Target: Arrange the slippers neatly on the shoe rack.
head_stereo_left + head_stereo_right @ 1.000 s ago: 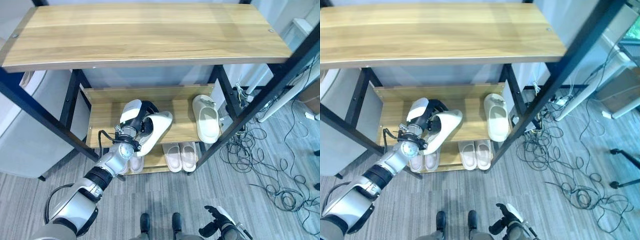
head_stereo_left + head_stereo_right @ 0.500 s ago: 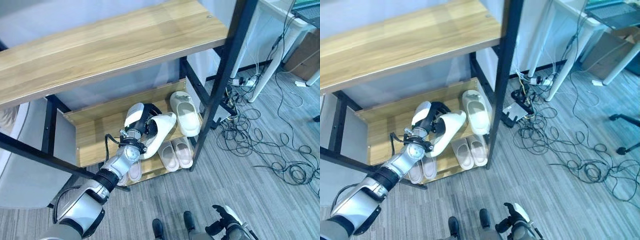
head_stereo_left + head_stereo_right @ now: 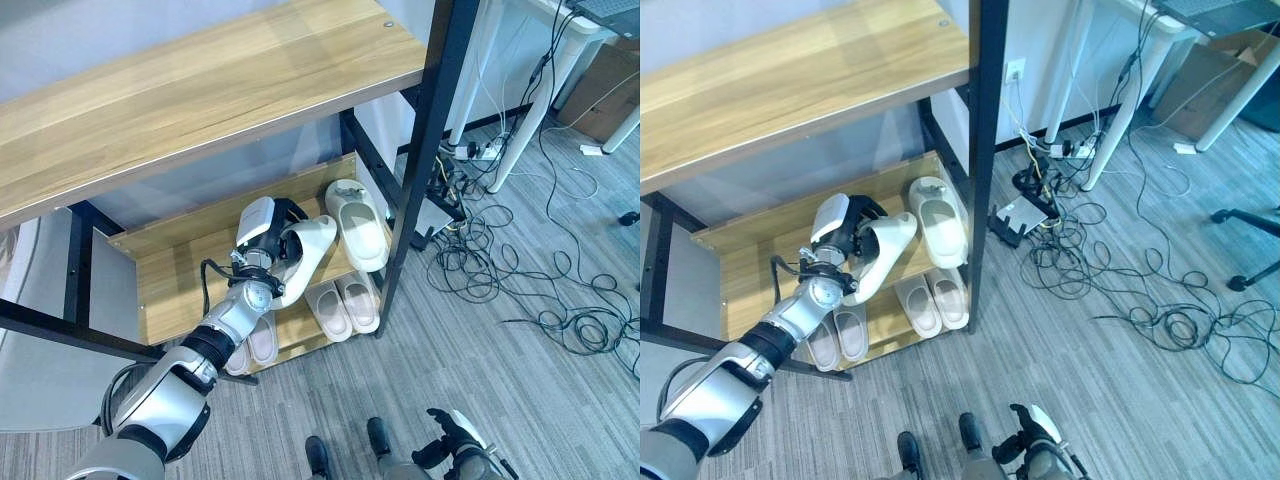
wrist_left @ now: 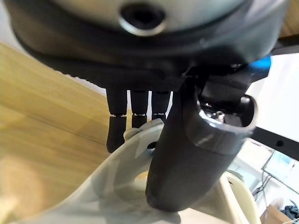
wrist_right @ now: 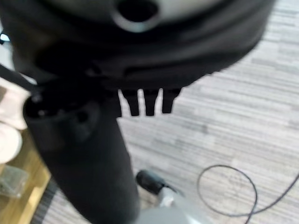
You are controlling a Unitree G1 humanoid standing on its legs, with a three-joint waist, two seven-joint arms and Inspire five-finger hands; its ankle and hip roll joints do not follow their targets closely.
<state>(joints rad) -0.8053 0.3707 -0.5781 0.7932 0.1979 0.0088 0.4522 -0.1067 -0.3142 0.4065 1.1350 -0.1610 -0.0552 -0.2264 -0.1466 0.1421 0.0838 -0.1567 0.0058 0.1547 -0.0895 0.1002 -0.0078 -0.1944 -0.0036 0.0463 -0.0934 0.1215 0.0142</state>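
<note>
Currently the left hand (image 3: pixel 262 232) pinches a white slipper (image 3: pixel 303 256) tilted above the middle shelf (image 3: pixel 180 270), beside its mate (image 3: pixel 357 211). Released crooked, it could overhang. The right hand (image 5: pixel 140 102) hangs relaxed, fingers straight.

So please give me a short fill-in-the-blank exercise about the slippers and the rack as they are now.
1. The left hand holds one white slipper above the ____ shelf.
2. Beside it, another slipper lies ____ on that shelf.
3. The bottom shelf carries ____ pairs of slippers.

Missing words: middle; flat; two
</note>
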